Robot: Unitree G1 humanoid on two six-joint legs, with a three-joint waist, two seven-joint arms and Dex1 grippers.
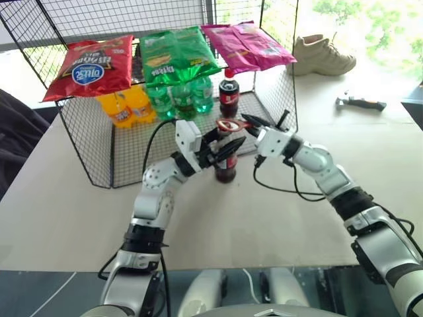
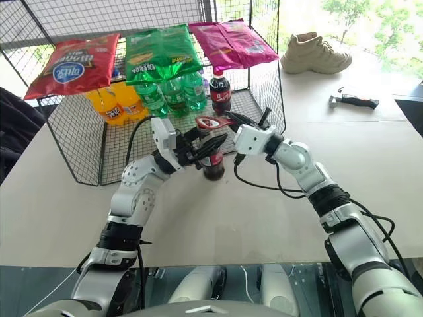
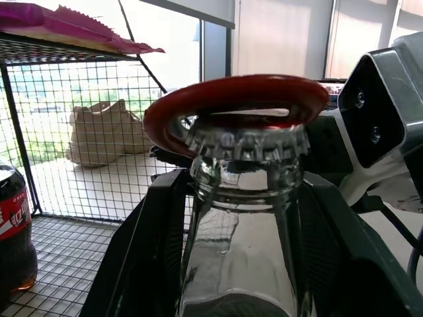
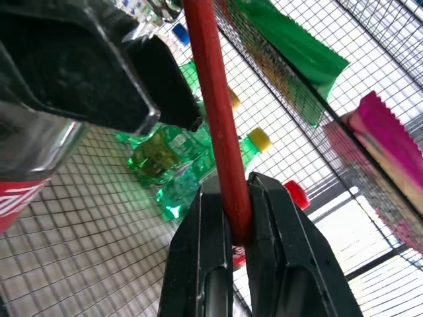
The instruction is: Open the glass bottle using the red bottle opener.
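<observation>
Wire rack (image 1: 92, 155) holding orange (image 1: 122, 109) and green bottles (image 1: 178, 99), cola (image 1: 229, 94); snack bags (image 1: 178, 56) on top; shoe (image 1: 324, 56), hammer (image 1: 360, 102) beyond.

Table (image 1: 277, 218): glass bottle (image 1: 226, 165) stands upright just before wire rack (image 1: 92, 152); bottle opener (image 1: 231, 125) ring over bottle cap. In rack: plastic bottles (image 1: 178, 99). On rack: three snack bags (image 1: 182, 56). Far right: shoe (image 1: 322, 55), hammer (image 1: 359, 102).
</observation>
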